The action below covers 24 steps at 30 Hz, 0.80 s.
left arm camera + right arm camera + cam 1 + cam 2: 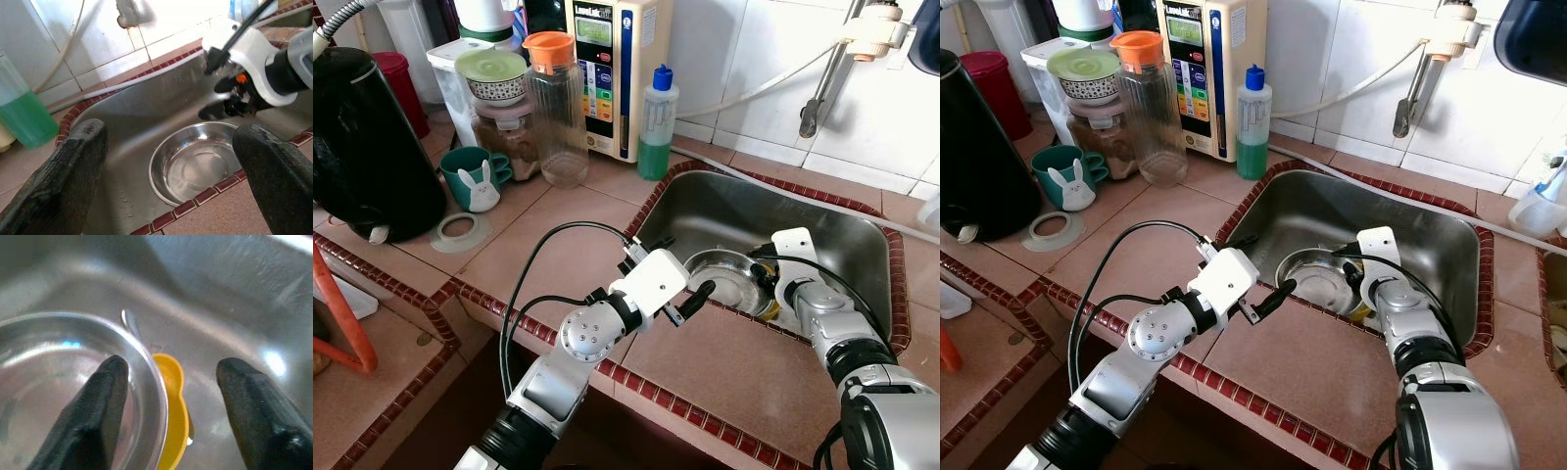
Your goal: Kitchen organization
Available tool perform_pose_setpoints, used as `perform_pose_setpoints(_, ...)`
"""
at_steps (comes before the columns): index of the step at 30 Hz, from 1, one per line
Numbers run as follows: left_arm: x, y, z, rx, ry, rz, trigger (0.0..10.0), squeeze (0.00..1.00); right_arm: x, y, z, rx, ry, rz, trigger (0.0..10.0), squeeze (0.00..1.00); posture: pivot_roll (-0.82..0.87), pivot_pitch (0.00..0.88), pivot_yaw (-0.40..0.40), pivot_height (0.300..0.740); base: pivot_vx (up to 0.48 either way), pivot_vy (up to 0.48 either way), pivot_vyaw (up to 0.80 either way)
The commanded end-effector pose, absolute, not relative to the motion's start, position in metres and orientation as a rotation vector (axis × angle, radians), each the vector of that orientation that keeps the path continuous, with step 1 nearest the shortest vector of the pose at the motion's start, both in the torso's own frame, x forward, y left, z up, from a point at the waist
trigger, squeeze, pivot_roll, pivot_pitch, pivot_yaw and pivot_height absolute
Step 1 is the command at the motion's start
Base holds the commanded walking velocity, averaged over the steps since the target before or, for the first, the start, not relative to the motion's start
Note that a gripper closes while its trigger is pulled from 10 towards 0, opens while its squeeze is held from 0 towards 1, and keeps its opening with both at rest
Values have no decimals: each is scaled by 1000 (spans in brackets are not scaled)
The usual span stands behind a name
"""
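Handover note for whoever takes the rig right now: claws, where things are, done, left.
Left claw: open, empty, at the sink's near rim, aimed at the steel bowl.
Right claw: open, down in the sink, one finger over the bowl's inside, the other outside, so it straddles the rim but has not closed on it.
A yellow item lies beside the bowl on the sink floor; what it is cannot be told.
On the counter: green soap bottle, orange-lidded pitcher, bunny mug.
Done: nothing picked up yet.
Left: probably close the right claw on the bowl rim and lift it out.

the cream water ionizer (615, 69) carries a brand name too blurred to read.
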State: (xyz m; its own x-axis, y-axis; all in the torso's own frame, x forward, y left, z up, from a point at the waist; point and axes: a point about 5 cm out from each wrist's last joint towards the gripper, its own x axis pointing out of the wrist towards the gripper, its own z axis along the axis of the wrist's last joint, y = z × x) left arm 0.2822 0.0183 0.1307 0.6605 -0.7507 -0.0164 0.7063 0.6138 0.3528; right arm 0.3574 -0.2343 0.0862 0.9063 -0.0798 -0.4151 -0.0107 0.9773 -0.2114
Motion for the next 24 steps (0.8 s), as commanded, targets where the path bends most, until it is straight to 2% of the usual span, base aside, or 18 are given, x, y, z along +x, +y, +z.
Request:
perform_pose_setpoints(1, 282, 20, 133, 355, -147, -834, 10000, 0, 367, -234, 105, -205, 360, -48, 10000, 1000, 105, 0, 4, 740, 0, 0, 0)
perform_pose_setpoints(6, 285, 22, 133, 375, -163, -793, 10000, 0, 376, -229, 129, -184, 234, -52, 10000, 1000, 102, 0, 7, 740, 0, 0, 0)
perform_pose_setpoints(20, 291, 26, 136, 423, -186, -715, 10000, 0, 377, -222, 143, -170, 144, -31, 10000, 1000, 100, 0, 9, 740, 0, 0, 0)
perform_pose_setpoints(24, 301, 37, 139, 420, -183, -601, 10000, 0, 372, -217, 154, -161, 39, -19, 10000, 1000, 102, 0, 10, 740, 0, 0, 0)
